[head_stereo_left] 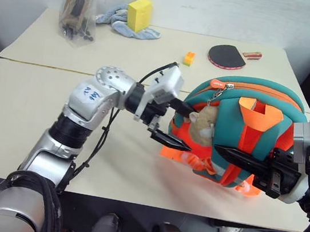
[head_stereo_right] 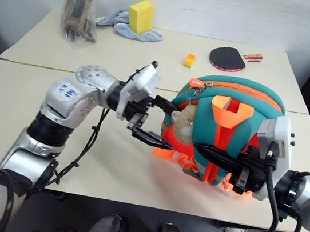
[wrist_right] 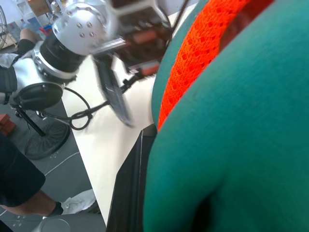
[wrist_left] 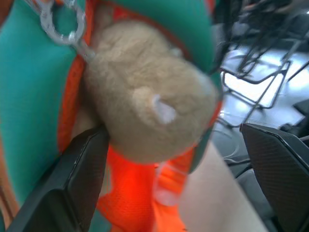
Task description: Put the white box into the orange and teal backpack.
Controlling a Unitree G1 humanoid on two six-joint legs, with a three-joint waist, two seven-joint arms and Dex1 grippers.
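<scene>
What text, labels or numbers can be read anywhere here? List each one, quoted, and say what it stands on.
No text can be read with certainty.
Blue handwritten marks on a white patch on the left arm's silver wrist housing: too scrawled to read.
Small orange zipper tag at the top of the orange and teal backpack: any lettering is too small to tell.
Red handle of the table tennis paddle: too small to read.
</scene>
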